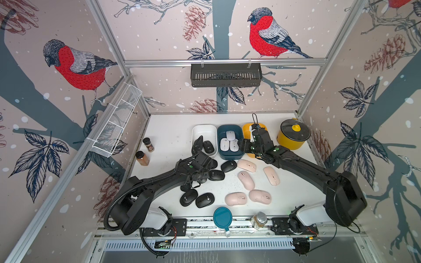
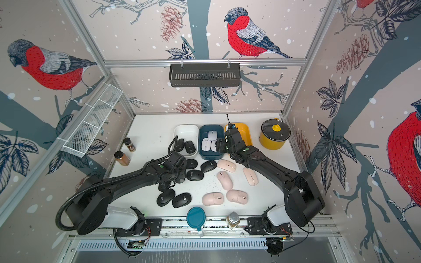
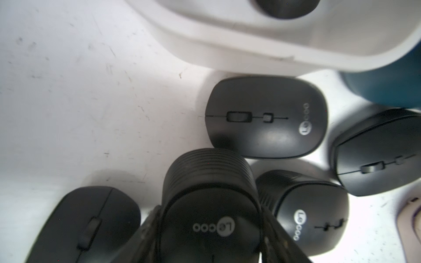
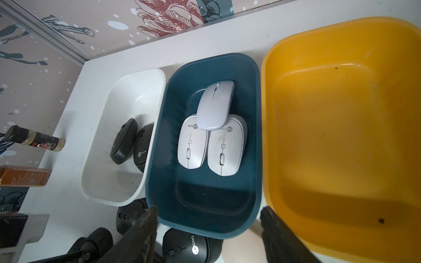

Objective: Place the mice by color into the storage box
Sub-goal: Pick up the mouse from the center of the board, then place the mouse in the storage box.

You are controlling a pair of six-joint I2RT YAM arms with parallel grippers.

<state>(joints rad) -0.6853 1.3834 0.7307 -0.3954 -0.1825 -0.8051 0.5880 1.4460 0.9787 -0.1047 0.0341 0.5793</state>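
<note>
Counter (image 1: 168,136): white and flat, with walls on three sides. The widest bare part is the far left corner, near the spice jars (image 1: 148,144).
Yellow box (image 4: 341,136): at the right end of the row of boxes. Its whole floor shows.
Blue box (image 4: 164,159): in the middle of the row, with its rims close against the boxes on both sides.
White box (image 4: 127,91): at the left end of the row. The far half of its floor is bare.
Left hand (image 3: 209,218): closed tight on a black mouse (image 3: 209,182), one finger on each side. It sits low among the loose mice, just in front of the white box's near edge. I cannot tell if the mouse is off the counter.
Right hand (image 4: 209,211): fingers wide apart, holding nothing, over the blue box's near rim.
Pink mice (image 1: 246,180): five on the counter in front of the blue and yellow boxes, with small gaps between them.
Loose black mice (image 1: 189,197): crowded together on the counter around the left hand.
Boxed black mice (image 4: 124,143): two in the white box, against the wall next to the blue box.
White mice (image 4: 224,145): three in the blue box, two side by side and one lying across their ends.
</note>
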